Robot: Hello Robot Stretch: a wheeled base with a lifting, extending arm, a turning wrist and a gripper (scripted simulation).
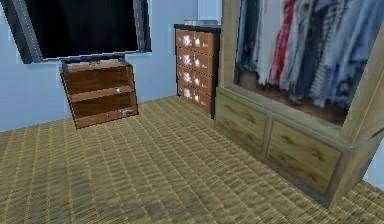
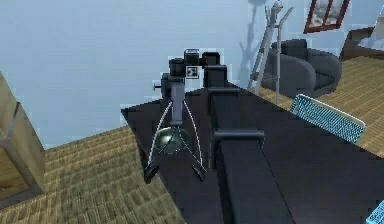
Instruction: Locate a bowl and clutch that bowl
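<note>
In the arm side view my gripper [image 2: 175, 170] reaches out over a dark tabletop [image 2: 300, 160], its two thin fingers [image 2: 153, 165] spreading toward the table's near-left corner. A rounded grey, bowl-like thing [image 2: 171, 145] sits between the fingers against the tabletop. I cannot tell whether the gripper holds anything. The dark arm bar [image 2: 235, 150] runs up from the bottom edge to the white marker squares [image 2: 190, 70].
A blue chair [image 2: 328, 118] stands at the table's right, with a dark armchair [image 2: 300, 68] and a pale stand [image 2: 265, 50] beyond. A wooden cabinet [image 2: 15, 150] is at the left edge. The forward view has a TV stand [image 1: 98, 92], a dresser [image 1: 196, 65], a wardrobe [image 1: 300, 90] and carpet.
</note>
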